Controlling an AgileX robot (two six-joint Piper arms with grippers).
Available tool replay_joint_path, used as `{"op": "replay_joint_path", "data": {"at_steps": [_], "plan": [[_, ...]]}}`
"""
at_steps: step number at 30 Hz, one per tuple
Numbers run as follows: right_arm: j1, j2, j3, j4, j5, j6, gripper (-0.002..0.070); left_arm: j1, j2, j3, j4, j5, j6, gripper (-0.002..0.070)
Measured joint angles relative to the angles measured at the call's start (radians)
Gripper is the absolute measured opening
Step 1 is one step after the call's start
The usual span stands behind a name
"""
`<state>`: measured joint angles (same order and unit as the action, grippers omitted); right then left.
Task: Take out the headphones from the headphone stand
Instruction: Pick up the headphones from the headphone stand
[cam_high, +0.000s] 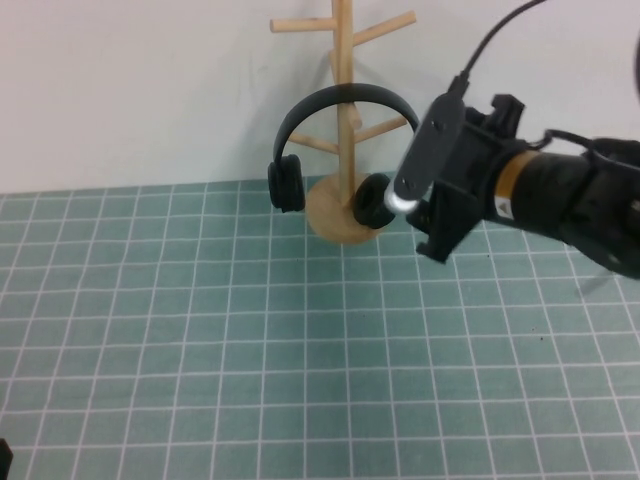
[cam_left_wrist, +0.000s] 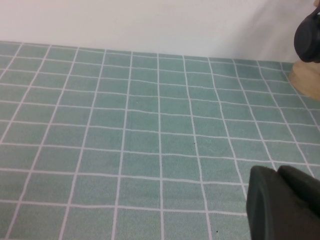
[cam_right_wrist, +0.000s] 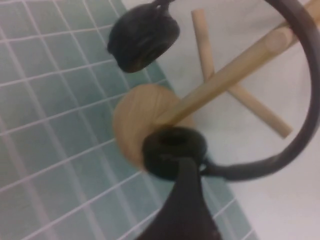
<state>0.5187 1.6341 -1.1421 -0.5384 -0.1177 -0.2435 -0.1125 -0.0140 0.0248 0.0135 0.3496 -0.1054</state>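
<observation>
Closest to you, your left pincer (cam_left_wrist: 285, 202) sits parked low over the green gridded tabletop (cam_high: 250, 330); can't tell its opening. Your right pincer (cam_right_wrist: 182, 200) is near one ear cup of the black over-ear headphones (cam_high: 340, 100), contact and grip unclear. They hang on the light wooden tree-shaped stand (cam_high: 342, 40).

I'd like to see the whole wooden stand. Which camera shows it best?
The high view: the headphone stand shows pole, pegs and base, with the right gripper beside it. The right wrist view shows base and some pegs; the left wrist view only the base's edge, left gripper low.
</observation>
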Motion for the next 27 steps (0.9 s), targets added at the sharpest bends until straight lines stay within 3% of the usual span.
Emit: {"op": "replay_joint_path", "data": {"at_steps": [23,27], "plan": [[-0.081,0.400,-0.542,-0.045,0.091,-0.002,0.0528,0.000,0.000,0.000,0.000,0.000,0.000,-0.0003],[-0.081,0.419,-0.576,-0.048,0.091,-0.004,0.0456,0.000,0.000,0.000,0.000,0.000,0.000,-0.0003]]}}
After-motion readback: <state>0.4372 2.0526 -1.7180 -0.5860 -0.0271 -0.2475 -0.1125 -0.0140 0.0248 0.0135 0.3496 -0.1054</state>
